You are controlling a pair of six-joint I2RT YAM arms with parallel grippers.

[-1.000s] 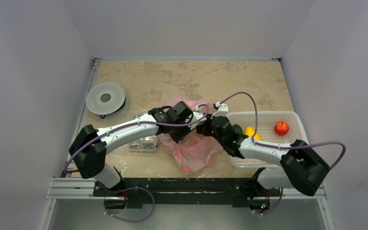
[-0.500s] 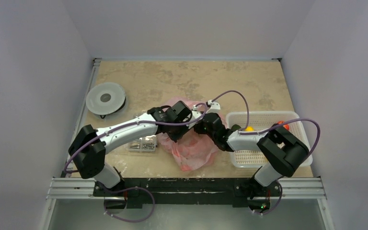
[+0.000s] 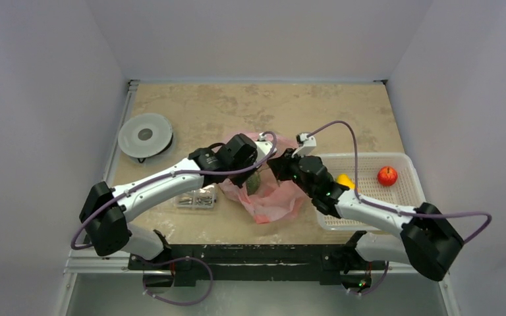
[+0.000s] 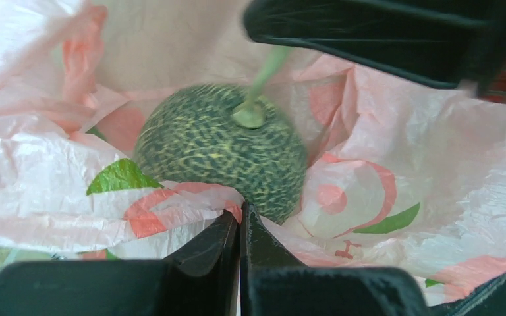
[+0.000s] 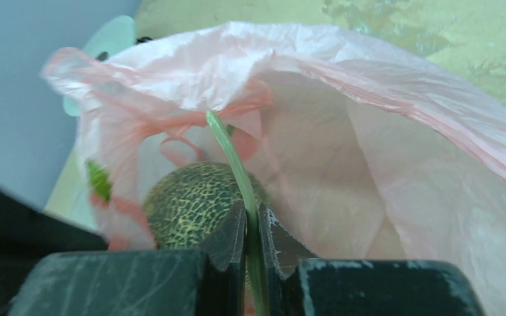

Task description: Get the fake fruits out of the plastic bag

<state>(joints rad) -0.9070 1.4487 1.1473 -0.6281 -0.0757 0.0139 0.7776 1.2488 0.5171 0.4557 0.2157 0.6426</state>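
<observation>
Bag (image 3: pixel 273 197) placement: the pink bag is laid on the table (image 3: pixel 237 105), with its mouth raised. The melon (image 4: pixel 217 148), dark green and netted, is seated inside the bag, just behind the rim. Its pale stem (image 5: pixel 232 158) is pointed up through the mouth.

Left gripper (image 4: pixel 240 220): the jaws are pressed together, and a fold of the bag's rim is pinched between them, just to the left of the melon.

Right gripper (image 5: pixel 252 220): the jaws are clamped on the stem, close above the melon, inside the bag's mouth. Whether the melon is lifted off the bag's floor cannot be told.

Surroundings, referred to the bag:
- A white basket (image 3: pixel 369 212) is set just to the right. A yellow fruit (image 3: pixel 344 180) is held at the end nearer the bag, and a red fruit (image 3: pixel 387 175) at the far end.
- A clear box (image 3: pixel 196 198) of metal parts is placed just to the left.
- A round grey disc (image 3: pixel 145 135) is located farther left and to the rear.
</observation>
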